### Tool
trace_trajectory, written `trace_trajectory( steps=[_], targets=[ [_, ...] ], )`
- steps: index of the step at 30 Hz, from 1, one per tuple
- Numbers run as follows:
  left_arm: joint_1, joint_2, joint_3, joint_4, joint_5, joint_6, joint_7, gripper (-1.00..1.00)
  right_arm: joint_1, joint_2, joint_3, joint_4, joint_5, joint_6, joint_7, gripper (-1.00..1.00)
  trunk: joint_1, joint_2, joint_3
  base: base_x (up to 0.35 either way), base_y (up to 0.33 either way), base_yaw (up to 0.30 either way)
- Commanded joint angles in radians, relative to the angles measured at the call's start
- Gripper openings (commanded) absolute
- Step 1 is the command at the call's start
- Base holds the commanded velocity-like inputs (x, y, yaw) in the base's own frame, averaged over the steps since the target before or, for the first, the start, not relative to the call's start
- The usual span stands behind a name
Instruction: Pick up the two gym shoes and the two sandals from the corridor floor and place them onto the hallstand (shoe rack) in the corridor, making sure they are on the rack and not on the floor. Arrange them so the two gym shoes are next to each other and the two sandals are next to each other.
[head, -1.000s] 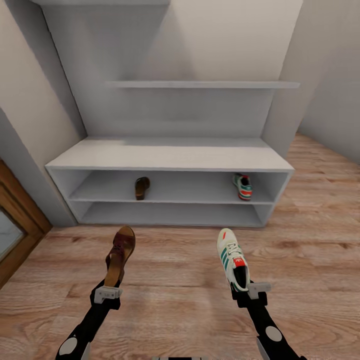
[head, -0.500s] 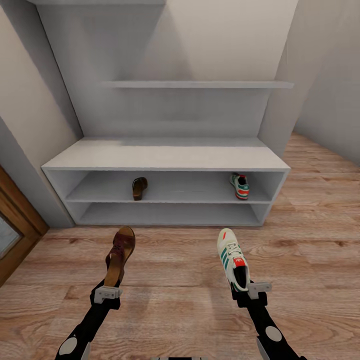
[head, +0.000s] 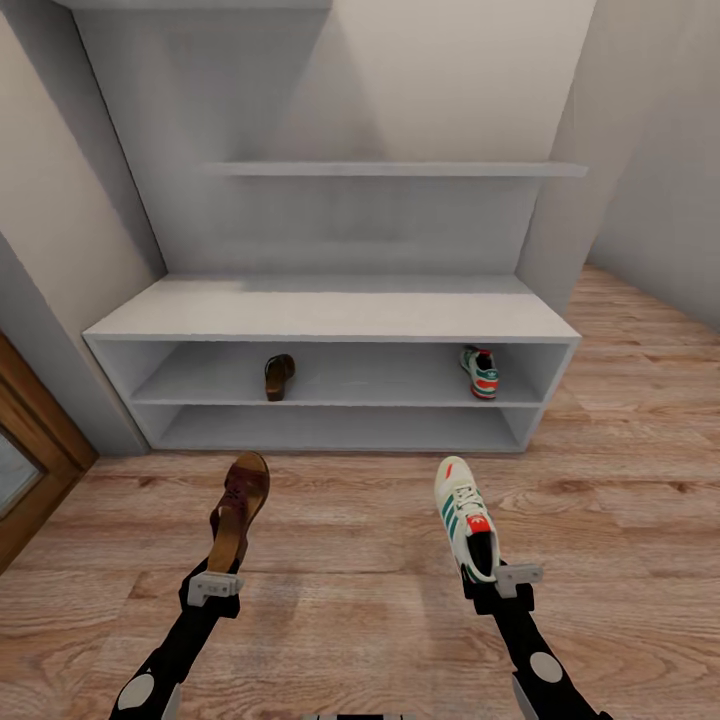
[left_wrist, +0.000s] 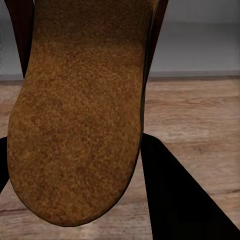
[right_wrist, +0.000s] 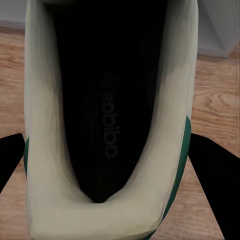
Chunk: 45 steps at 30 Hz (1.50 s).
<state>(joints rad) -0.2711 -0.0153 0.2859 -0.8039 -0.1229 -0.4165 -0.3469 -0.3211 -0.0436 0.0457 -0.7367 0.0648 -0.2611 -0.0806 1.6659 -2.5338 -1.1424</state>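
I hold sandal (head: 238, 510) in left gripper (head: 215, 588), sneaker (head: 466, 515) in right gripper (head: 497, 580), each clenched, facing rack (head: 330, 322) for pairing with shelved mates.

Shoes screen both end effectors from the wrist cameras.
The held sandal (left_wrist: 75, 110) runs past the frame edge; the held gym shoe (right_wrist: 107, 125) likewise; the shelved sandal (head: 278, 376) and sneaker (head: 481, 371) seem too small for detail.

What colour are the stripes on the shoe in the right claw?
Green, on the cream-white lace-up gym shoe held by the right claw; the head view shows them best.
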Motion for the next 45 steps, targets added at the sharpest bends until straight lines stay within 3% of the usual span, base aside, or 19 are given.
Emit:
trace_trajectory(
  steps=[1,24,29,33,38,40,42,45],
  targets=[
    [-0.001,-0.002,0.007,0.000,-0.014,-0.005,-0.005,-1.00,-0.001,-0.001,0.005,0.001,0.007,-0.001,-0.010,-1.00,0.000,0.000,-0.001,0.000,0.000,0.000],
    [-0.001,-0.004,0.003,-0.002,-0.018,0.006,-0.001,-1.00,-0.001,0.004,0.004,0.000,0.016,0.006,-0.039,-1.00,0.000,0.000,-0.001,0.000,0.000,0.000],
    [-0.003,-0.004,0.001,-0.010,-0.021,0.054,-0.002,-1.00,-0.002,0.004,0.002,0.000,0.015,0.047,-0.038,-1.00,0.000,0.000,-0.001,0.000,0.000,0.000],
    [-0.016,0.003,0.000,-0.031,-0.024,0.154,-0.004,-1.00,-0.011,0.005,0.001,-0.026,0.011,0.143,-0.039,-1.00,0.000,0.000,-0.001,0.000,0.000,0.000],
    [-0.025,0.013,-0.003,-0.054,-0.027,0.207,-0.008,-1.00,-0.019,0.006,0.000,-0.131,0.010,0.299,-0.039,-1.00,0.000,0.000,-0.001,0.000,0.000,0.000],
    [-0.027,0.015,-0.004,-0.058,-0.027,0.217,-0.010,-1.00,-0.019,0.006,0.000,-0.201,0.010,0.382,-0.038,-1.00,0.000,0.000,-0.001,0.000,0.000,0.000],
    [-0.026,0.016,-0.006,-0.063,-0.027,0.235,-0.012,-1.00,-0.015,0.006,0.003,-0.405,0.015,0.569,-0.039,-1.00,0.000,0.000,-0.001,0.000,0.000,0.000],
    [-0.024,0.017,-0.006,-0.064,-0.026,0.241,-0.013,-1.00,-0.013,0.006,0.006,-0.470,0.016,0.613,-0.041,-1.00,0.000,0.000,-0.001,0.000,0.000,0.000]
  ],
)
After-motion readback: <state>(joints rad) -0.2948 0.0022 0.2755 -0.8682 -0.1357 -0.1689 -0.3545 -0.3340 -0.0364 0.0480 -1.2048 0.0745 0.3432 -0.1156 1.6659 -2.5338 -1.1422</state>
